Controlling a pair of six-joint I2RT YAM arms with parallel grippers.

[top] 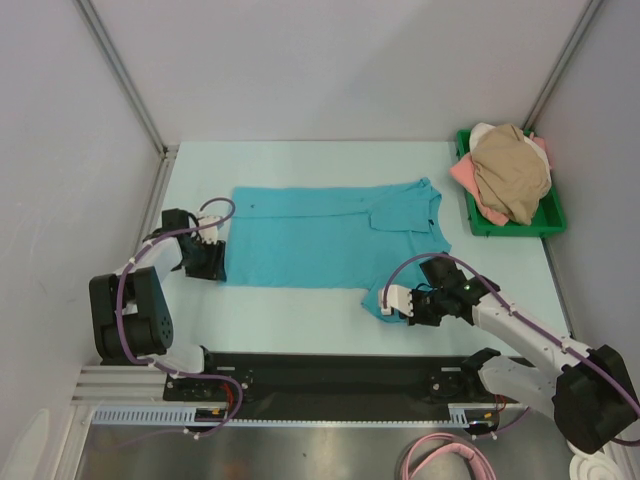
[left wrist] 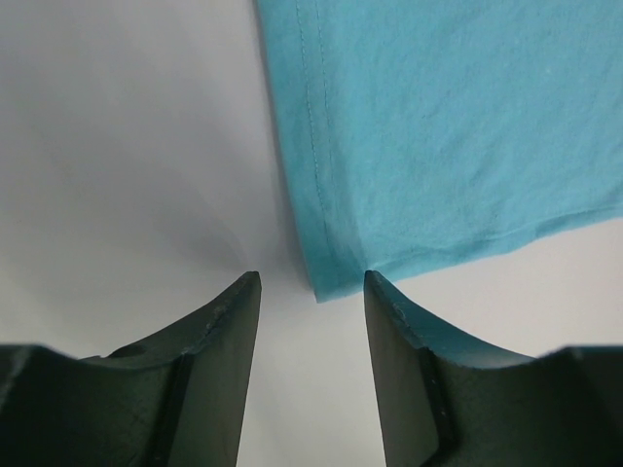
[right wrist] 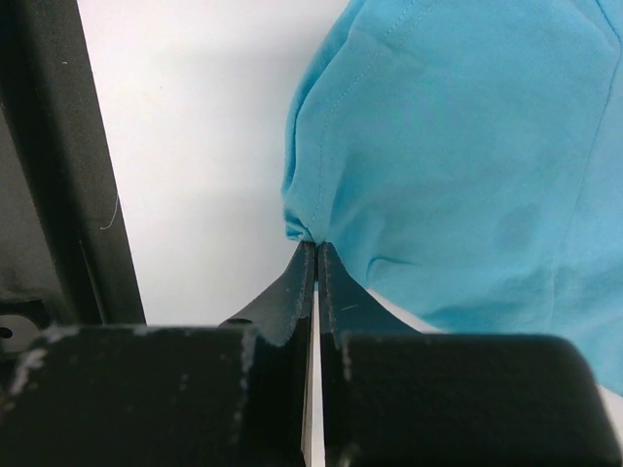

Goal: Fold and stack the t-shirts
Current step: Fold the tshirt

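A teal t-shirt [top: 320,235] with a small collar lies spread flat across the middle of the table. My left gripper [top: 212,260] sits at its near left hem corner. In the left wrist view the jaws [left wrist: 311,277] stand open, and the corner of the teal cloth [left wrist: 448,146] lies just ahead of the fingertips, touching neither. My right gripper [top: 388,303] is at the near sleeve. It is shut, with a fold of the teal cloth [right wrist: 458,165] pinched at its fingertips [right wrist: 318,243]. Other t-shirts, tan [top: 512,170], pink [top: 465,178] and white [top: 482,130], lie heaped at the back right.
The heap of shirts rests in a green plastic tray [top: 510,228] by the right wall. Grey walls close in the table on the left, back and right. A black rail [top: 330,372] runs along the near edge between the arm bases.
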